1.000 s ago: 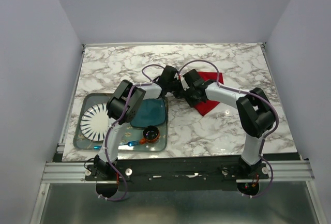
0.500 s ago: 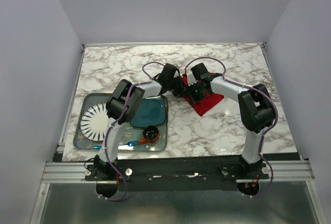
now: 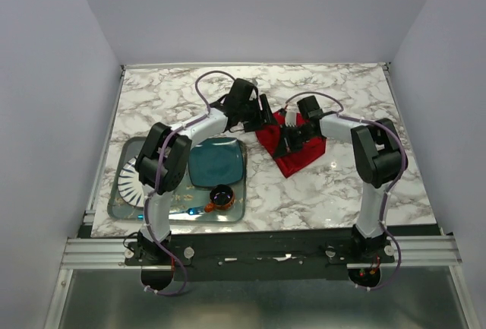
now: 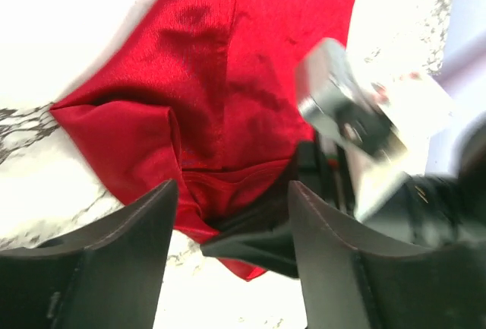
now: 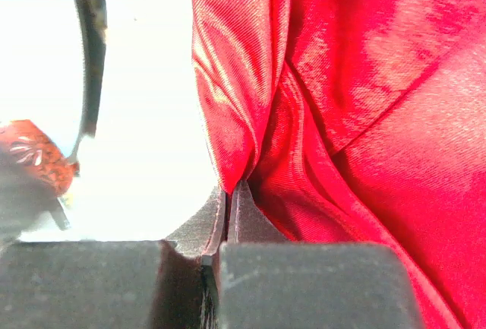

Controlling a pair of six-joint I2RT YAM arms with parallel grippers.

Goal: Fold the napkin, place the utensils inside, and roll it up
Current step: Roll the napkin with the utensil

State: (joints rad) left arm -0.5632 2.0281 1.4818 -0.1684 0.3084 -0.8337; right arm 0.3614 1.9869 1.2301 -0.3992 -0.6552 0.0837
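Observation:
The red napkin (image 3: 298, 154) lies bunched and partly folded on the marble table, right of centre. My right gripper (image 3: 286, 143) is over its left part. Seen from the right wrist, that gripper (image 5: 233, 190) is shut on a raised fold of the napkin (image 5: 349, 109). My left gripper (image 3: 266, 113) hovers just behind the napkin's left corner. From the left wrist, its gripper (image 4: 231, 196) is open with nothing between the fingers, and the napkin (image 4: 205, 78) lies beyond them. A blue utensil is in view in the tray.
A grey tray (image 3: 121, 209) at the near left holds a white striped plate (image 3: 133, 181), a teal plate (image 3: 216, 163), a dark cup with an orange band (image 3: 221, 194) and a blue plastic utensil (image 3: 194, 210). Walls close in the table's sides and back.
My left gripper has opened, let go of the napkin and drawn back. My right gripper has shut on a napkin fold.

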